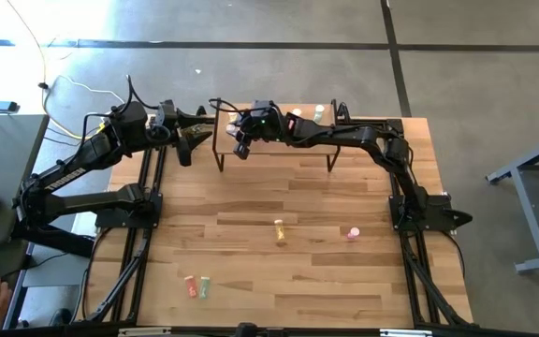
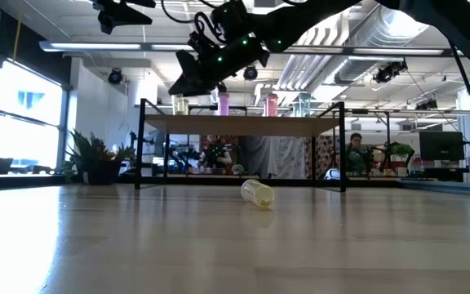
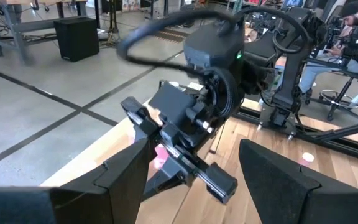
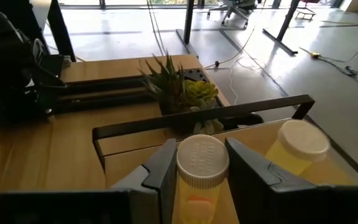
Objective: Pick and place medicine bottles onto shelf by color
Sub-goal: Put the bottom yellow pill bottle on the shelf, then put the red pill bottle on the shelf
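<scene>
The right gripper (image 4: 196, 163) pinches a yellow-orange bottle (image 4: 201, 171) between its fingers above the shelf (image 1: 279, 140) at the table's 12 o'clock edge, beside a second yellow bottle (image 4: 297, 149). The left gripper (image 1: 187, 150) hovers at 11 o'clock, fingers spread. Remaining bottles lie near table centre (image 1: 280, 230), 3 o'clock (image 1: 353, 233) and 7 o'clock (image 1: 197, 286).
</scene>
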{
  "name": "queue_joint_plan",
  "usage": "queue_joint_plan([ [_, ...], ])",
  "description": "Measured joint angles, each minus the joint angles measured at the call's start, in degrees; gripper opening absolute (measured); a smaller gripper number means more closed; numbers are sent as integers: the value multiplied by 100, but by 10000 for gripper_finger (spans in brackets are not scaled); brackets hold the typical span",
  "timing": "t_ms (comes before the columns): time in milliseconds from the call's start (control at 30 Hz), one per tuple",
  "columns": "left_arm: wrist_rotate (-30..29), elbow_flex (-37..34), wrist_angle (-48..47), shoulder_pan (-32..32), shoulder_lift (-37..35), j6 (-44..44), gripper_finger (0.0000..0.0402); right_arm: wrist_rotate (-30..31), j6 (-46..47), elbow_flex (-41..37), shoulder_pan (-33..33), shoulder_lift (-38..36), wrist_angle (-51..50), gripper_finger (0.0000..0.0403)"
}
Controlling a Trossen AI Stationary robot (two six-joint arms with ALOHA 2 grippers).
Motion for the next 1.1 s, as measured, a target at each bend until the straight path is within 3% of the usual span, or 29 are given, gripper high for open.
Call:
queue_joint_plan([
  [500,11,-2,-81,-1,0,0,239,49,121,9,-26,66,8,110],
  [900,9,-2,-144,0,0,1,239,54,144,7,-26,75,-23,166],
  [1100,7,-2,-149,0,0,2,239,330,116,81,-26,75,-47,180],
])
